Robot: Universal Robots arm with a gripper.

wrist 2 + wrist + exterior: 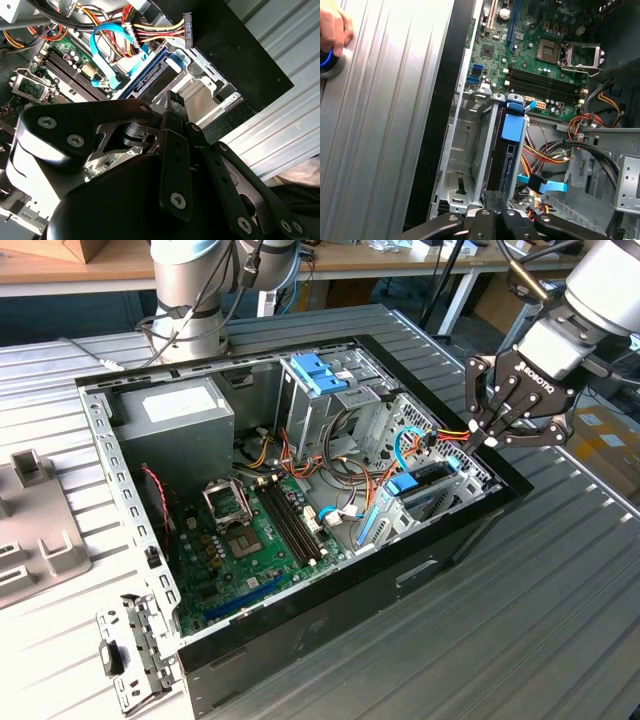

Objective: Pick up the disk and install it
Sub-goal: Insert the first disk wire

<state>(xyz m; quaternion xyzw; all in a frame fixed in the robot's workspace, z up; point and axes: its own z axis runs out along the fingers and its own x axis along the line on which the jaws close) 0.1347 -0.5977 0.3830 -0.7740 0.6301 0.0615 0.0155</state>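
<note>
We see the gripper (497, 426) hanging just above the black edge of the open computer case (440, 570), at the exterior view's right. Its fingers sit close together with nothing between them. Right below it stands the disk (425, 480), up on its thin edge in a slot of the metal bay (465, 165). In the first wrist view the disk (506, 150) shows its dark body and a bright blue tab. Beside it 1 slot of the bay is open. On the disk's other side, coloured wires (555, 150) and a thin blue cable (102, 55) crowd in close. Farther in lies the green board (250, 540). Past that stand a tall metal cage (330, 390) and a grey box (180, 410). A hand (334, 27) rests on the ribbed table (380, 140).
</note>
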